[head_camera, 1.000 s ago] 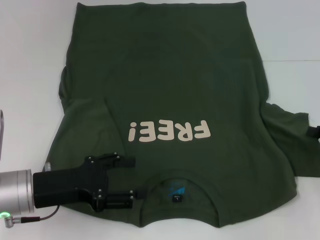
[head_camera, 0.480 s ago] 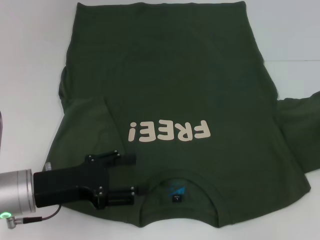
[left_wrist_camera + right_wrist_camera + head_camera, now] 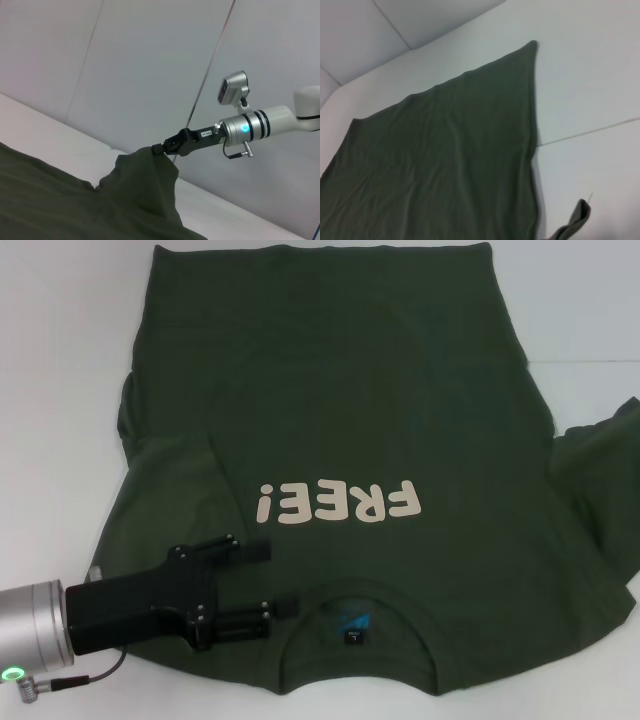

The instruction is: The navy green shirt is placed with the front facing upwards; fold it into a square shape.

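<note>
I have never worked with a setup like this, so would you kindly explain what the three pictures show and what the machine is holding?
This is a two-armed robot folding a shirt, which lies on a white table with its FREE! print facing up. The head view looks down from the robot's head: the left gripper sits open over the shirt by the collar. The other two pictures come from cameras on the wrists. The left wrist view looks across at the right gripper, shut on the sleeve and lifting it. The right wrist view shows only the shirt's hem end on the table.
</note>
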Robot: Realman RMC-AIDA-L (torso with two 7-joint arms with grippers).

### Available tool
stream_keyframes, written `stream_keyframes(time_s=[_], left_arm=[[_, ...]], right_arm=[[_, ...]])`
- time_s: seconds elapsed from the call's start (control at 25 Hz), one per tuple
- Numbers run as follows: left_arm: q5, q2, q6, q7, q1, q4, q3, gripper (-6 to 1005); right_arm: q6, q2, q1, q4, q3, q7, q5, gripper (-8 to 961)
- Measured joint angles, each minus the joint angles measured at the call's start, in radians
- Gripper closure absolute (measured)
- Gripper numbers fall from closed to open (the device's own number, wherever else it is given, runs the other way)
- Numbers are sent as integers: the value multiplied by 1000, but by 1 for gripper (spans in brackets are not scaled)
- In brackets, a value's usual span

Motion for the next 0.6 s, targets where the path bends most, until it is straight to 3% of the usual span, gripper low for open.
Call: stream_keyframes(time_s=[0.6], left_arm=[[-12, 0, 2, -16, -18, -14, -9, 137]], right_arm=[[-39, 1, 76, -22, -60, 10, -53, 951]])
